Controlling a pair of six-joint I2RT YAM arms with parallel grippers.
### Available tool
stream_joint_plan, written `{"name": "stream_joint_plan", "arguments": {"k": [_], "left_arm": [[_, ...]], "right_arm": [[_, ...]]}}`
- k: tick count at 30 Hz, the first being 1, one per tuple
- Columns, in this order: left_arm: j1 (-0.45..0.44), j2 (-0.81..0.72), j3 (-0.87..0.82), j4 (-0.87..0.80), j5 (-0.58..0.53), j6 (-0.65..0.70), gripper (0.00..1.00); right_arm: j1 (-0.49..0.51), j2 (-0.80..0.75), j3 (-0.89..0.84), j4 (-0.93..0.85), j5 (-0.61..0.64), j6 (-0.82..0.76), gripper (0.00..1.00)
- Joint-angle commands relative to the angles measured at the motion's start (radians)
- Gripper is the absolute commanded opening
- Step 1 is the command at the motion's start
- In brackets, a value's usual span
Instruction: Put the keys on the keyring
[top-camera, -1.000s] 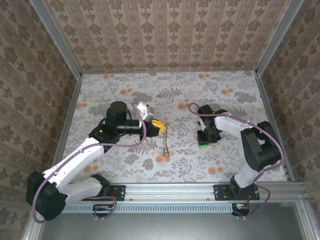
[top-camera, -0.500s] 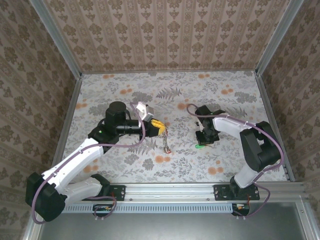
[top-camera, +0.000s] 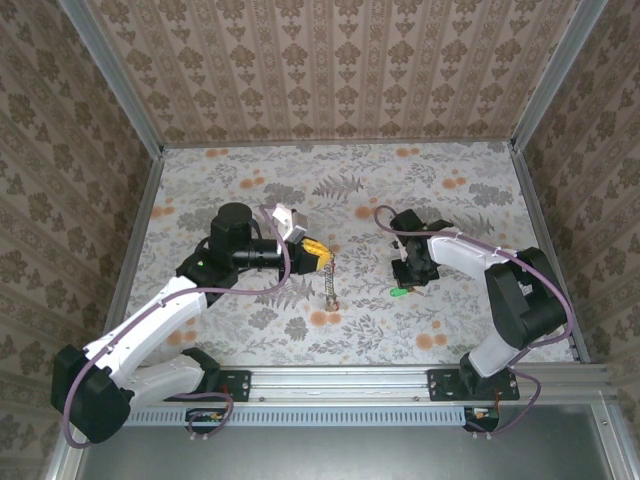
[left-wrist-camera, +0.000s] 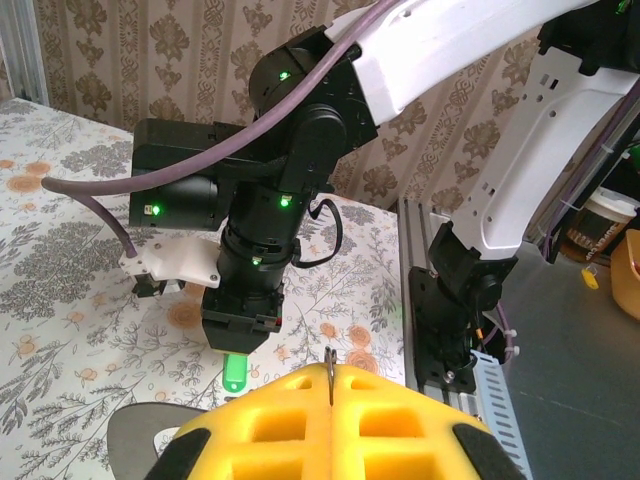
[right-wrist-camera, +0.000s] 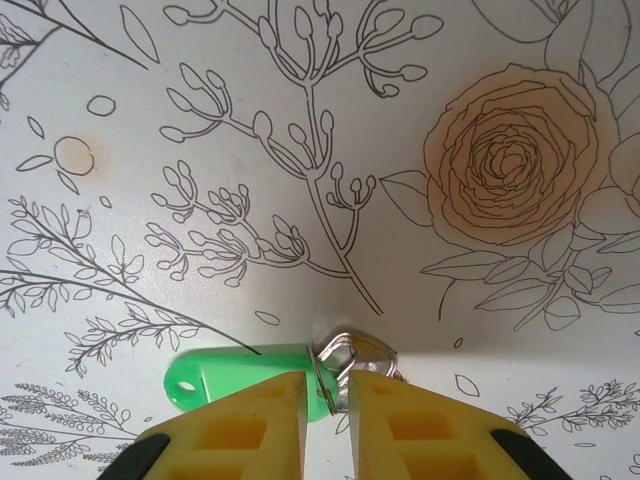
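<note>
Clamps the keyring (top-camera: 329, 283) in the closed left gripper (top-camera: 322, 258), long axis running 12 to 6. Is about to pinch the green key (right-wrist-camera: 235, 372) by its wire loop (right-wrist-camera: 348, 352) in the narrowed right gripper (right-wrist-camera: 325, 398), head pointing to 9. From above, puts the keyring at 9 o'clock of that gripper, well apart.

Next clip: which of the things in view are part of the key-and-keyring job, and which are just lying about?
Part of the job:
- keyring, hanging from the shut left claw
- green key, on the table under the right claw

Just lying about:
- paper coffee cup, off to the side
- floral table cover
</note>
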Motion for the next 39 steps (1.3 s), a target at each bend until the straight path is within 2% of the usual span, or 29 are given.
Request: {"name": "stream_joint_plan", "arguments": {"k": [1,8,21,30,35,39], "left_arm": [[0.006,-0.024,-0.007,0.037,0.030,-0.015,0.00],[0.006,-0.024,-0.007,0.032,0.027,-0.013,0.00],[0.004,-0.025,-0.006,0.032,0.030,-0.011,0.00],[0.004,-0.022,0.000,0.006,0.021,0.000,0.00],[0.005,-0.018,0.016,-0.043,0.013,0.023,0.00],[-0.003,-0.007,0.058,-0.143,0.014,0.081,0.00]], "right_arm": [[0.006,-0.006,-0.010,-0.003,0.025,0.004,0.18],[0.005,-0.003,-0.013,-0.002,0.020,-0.002,0.14],[0.005,0.002,-0.019,0.008,0.017,-0.004,0.15],[0.005,-0.044,-0.038,0.016,0.017,-0.025,0.00],[0.014,-0.193,-0.077,0.050,-0.010,-0.059,0.00],[0.084,-0.439,-0.123,0.134,-0.061,-0.132,0.00]]}}
